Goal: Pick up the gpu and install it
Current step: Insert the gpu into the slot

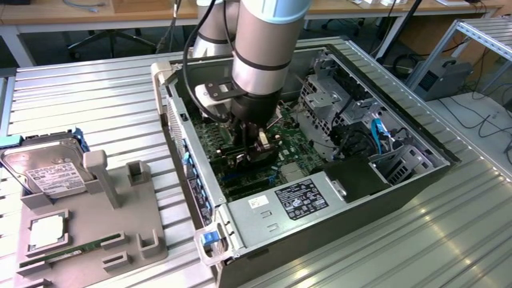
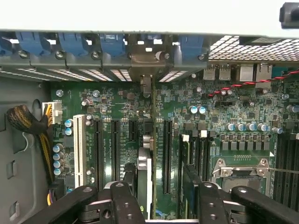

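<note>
Green board (image 2: pixel 233 107) lies flat at the floor of the open case (image 1: pixel 384 78) — and the arm reaches right down into it. The gripper (image 1: pixel 258 153) hangs low over the middle of the board.

From the wrist view, the gpu (image 2: pixel 145 163) sits right under the gripper (image 2: pixel 161 200), between its 2 sides. It stands on its thin edge, so it looks like 1 skinny line with a grey lump on one side. Its long way runs straight out from the gripper to the back wall of the case. That is the same way the long black slots (image 2: pixel 167 154) run. The gpu lies between 2 of those slots, side by side with them, not across them.

The gpu's far end has a silver bracket (image 2: pixel 147 58). The bracket is up against the back wall, in line with 1 of the gaps there, next to the blue clips (image 2: pixel 110 44).

Is the gripper squeezing the gpu, or has it let go? The gripper is open, not squeezing it. I cannot tell if the gpu's lower edge is pushed all the way into a slot — that part is hidden under the card.

The gpu looks thin, dark and straight. It does not seem to lean to either side.
</note>
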`<action>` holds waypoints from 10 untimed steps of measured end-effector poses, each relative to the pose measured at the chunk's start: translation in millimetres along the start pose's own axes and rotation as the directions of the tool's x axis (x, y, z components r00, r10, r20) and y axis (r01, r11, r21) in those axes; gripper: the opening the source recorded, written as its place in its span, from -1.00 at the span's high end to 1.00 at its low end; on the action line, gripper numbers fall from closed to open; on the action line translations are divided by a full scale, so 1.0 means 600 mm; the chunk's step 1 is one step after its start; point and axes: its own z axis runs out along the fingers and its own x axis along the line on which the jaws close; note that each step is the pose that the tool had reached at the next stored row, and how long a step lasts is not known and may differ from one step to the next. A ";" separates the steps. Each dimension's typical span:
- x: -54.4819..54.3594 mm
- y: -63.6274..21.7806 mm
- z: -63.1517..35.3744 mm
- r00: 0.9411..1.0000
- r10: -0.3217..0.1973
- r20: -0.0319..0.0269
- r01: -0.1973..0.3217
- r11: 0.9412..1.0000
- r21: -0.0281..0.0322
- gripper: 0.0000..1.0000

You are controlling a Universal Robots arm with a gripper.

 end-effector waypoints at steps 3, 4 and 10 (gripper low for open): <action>-0.001 0.000 0.000 1.000 0.000 0.000 0.000 1.000 0.000 -0.05; -0.001 0.000 0.000 1.000 0.000 0.000 0.000 1.000 0.000 -0.05; -0.006 0.000 0.001 1.000 0.003 0.000 -0.003 1.000 0.000 -0.05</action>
